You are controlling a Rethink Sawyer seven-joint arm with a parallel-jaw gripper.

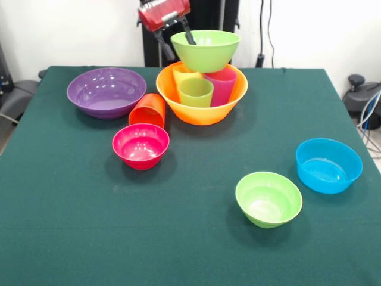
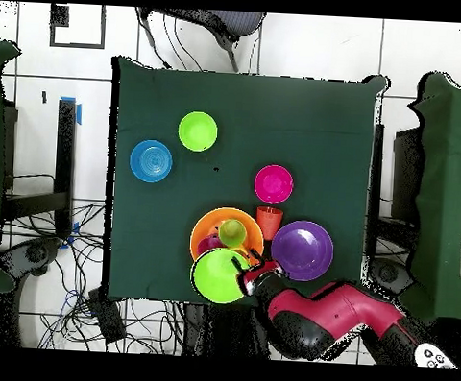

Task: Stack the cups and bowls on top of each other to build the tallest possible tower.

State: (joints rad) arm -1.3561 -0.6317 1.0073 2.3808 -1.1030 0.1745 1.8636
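The large orange bowl (image 1: 202,112) holds three upright cups: yellow (image 1: 181,72), light green (image 1: 196,92) and magenta (image 1: 221,86). Resting on those cups is the large light green bowl (image 1: 206,55), which makes up the tower. My gripper (image 1: 178,43) is open at this bowl's left rim, one finger inside and one outside. From overhead the gripper (image 2: 250,272) sits at the edge of that green bowl (image 2: 218,274). The orange-red cup (image 1: 147,110) lies on its side beside the orange bowl.
The wide purple bowl (image 1: 106,92) stands left of the tower, and the small pink-red bowl (image 1: 140,146) sits in front of the fallen cup. A small light green bowl (image 1: 268,198) and a blue bowl (image 1: 328,165) stand near the front right.
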